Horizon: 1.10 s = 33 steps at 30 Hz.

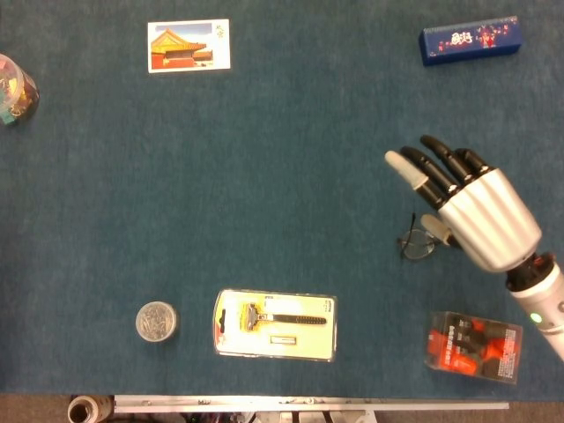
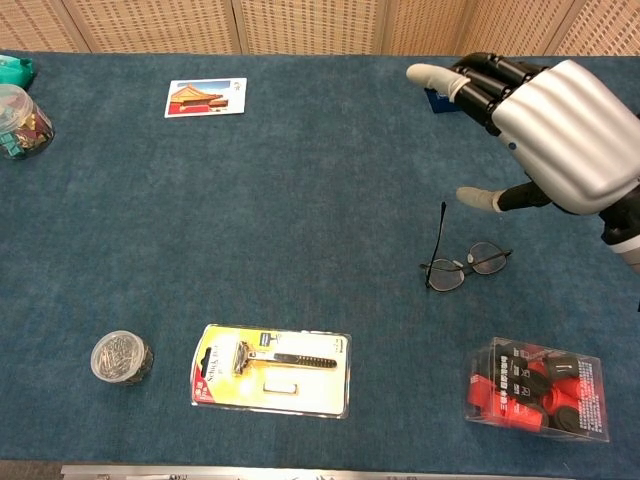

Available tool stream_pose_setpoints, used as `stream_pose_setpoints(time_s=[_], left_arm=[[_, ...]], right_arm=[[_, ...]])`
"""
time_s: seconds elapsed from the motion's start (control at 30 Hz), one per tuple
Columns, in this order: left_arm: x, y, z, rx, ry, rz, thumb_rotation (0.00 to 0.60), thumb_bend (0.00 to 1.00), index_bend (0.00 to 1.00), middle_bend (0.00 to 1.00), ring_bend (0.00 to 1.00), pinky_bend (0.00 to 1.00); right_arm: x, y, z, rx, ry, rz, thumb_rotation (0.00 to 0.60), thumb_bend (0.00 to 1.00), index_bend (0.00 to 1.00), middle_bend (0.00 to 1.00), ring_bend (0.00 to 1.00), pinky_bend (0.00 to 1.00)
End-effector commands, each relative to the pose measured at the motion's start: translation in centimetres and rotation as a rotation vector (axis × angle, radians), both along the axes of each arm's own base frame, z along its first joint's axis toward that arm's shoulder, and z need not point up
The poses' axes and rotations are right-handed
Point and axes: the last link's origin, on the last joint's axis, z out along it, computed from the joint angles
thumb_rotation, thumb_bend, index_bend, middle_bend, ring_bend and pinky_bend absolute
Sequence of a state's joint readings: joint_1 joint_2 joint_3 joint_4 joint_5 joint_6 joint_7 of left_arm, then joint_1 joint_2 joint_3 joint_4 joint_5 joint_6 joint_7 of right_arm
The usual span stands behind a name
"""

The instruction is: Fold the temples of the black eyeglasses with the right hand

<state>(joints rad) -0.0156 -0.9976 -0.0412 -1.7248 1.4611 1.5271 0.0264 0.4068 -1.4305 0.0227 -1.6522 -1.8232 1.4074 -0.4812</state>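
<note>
You had your right hand [image 2: 560,130] spread and empty above the black eyeglasses [image 2: 465,262] near the desk's right edge, one temple unfolded, folding undone.

Lighting: even, moderately bright, diffuse from overhead; the blue table cloth [image 1: 264,176] is uniformly lit in both views, with only faint soft shadows under objects. Glare: highlights on the silver back of the right hand [image 2: 565,130] and the razor blister pack [image 1: 275,324]. Sharpness: slightly soft and grainy overall, with the head view's lower edge dimmer.
</note>
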Motion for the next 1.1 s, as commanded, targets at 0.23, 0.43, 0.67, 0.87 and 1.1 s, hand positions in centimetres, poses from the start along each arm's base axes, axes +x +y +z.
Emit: stream_pose_setpoints(time_s=[0.23, 0.43, 0.67, 0.87, 1.1], left_arm=[[0.0, -0.1, 0.2, 0.003, -0.006, -0.002, 0.600, 0.03, 0.43, 0.46, 0.38, 0.50], [0.0, -0.2, 0.6, 0.017, -0.015, -0.002, 0.600, 0.03, 0.43, 0.46, 0.38, 0.50], [0.0, -0.3, 0.8, 0.022, -0.019, -0.004, 0.600, 0.03, 0.43, 0.46, 0.38, 0.50], [0.0, -0.3, 0.7, 0.019, -0.016, -0.003, 0.600, 0.03, 0.43, 0.46, 0.38, 0.50], [0.0, -0.3, 0.6, 0.012, -0.009, 0.000, 0.600, 0.03, 0.43, 0.46, 0.38, 0.50]], right_arm=[[1.3, 0.2, -2.5, 0.070, 0.011, 0.024, 0.600, 0.06, 0.13, 0.26, 0.18, 0.42], [1.4, 0.0, -4.2, 0.104, 0.039, 0.016, 0.600, 0.06, 0.13, 0.26, 0.18, 0.42], [0.3, -0.6, -5.6, 0.122, 0.084, -0.026, 0.600, 0.06, 0.13, 0.26, 0.18, 0.42], [-1.2, -0.9, -5.7, 0.114, 0.112, -0.072, 0.600, 0.06, 0.13, 0.26, 0.18, 0.42], [-3.3, -0.8, -4.9, 0.097, 0.140, -0.128, 0.600, 0.06, 0.13, 0.26, 0.18, 0.42]])
